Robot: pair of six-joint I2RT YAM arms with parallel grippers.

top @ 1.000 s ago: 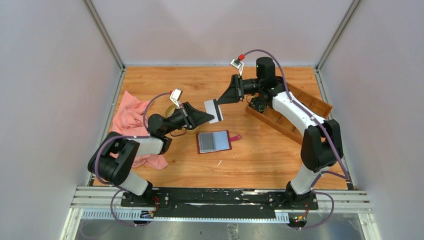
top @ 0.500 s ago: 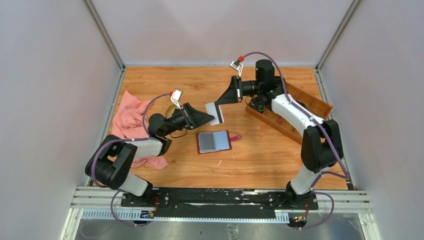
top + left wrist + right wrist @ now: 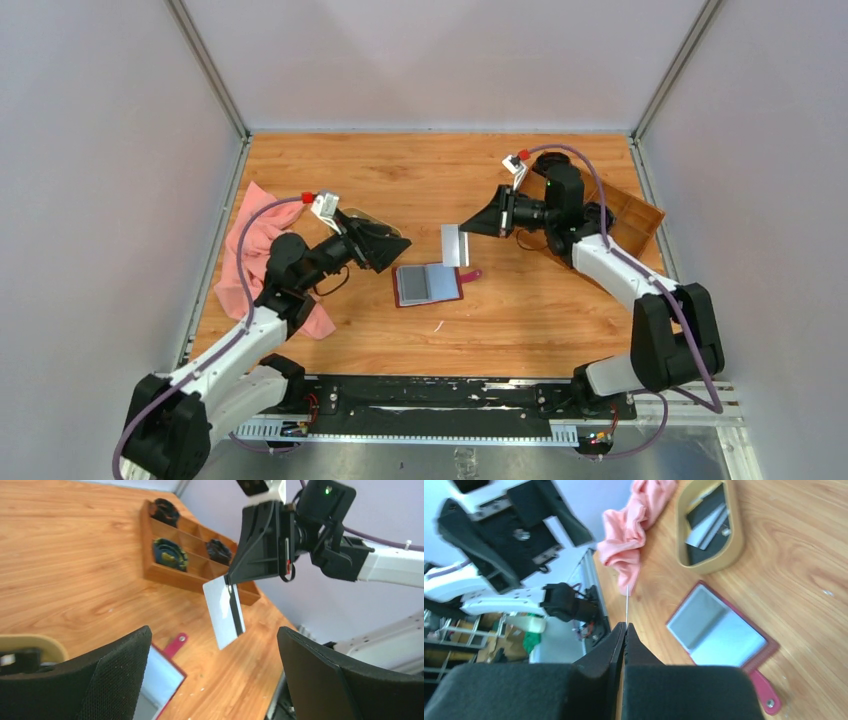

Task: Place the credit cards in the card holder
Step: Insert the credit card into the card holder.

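A white credit card with a dark stripe hangs in the air, pinched at its top edge by my shut right gripper. In the left wrist view the card tilts below the right gripper's black fingers. In the right wrist view it shows only as a thin edge sticking out of the shut right gripper. The dark red card holder lies open on the table just below, grey pockets up. My left gripper is open and empty, left of the card. More credit cards lie in the oval tan dish.
A brown wooden compartment tray with dark items stands at the right under the right arm. A pink cloth lies at the left beside the left arm. The holder's red snap tab points right.
My left gripper opened, let go of the card and drew back to the left. The right gripper shut on the card and carried it right and nearer, over the holder.
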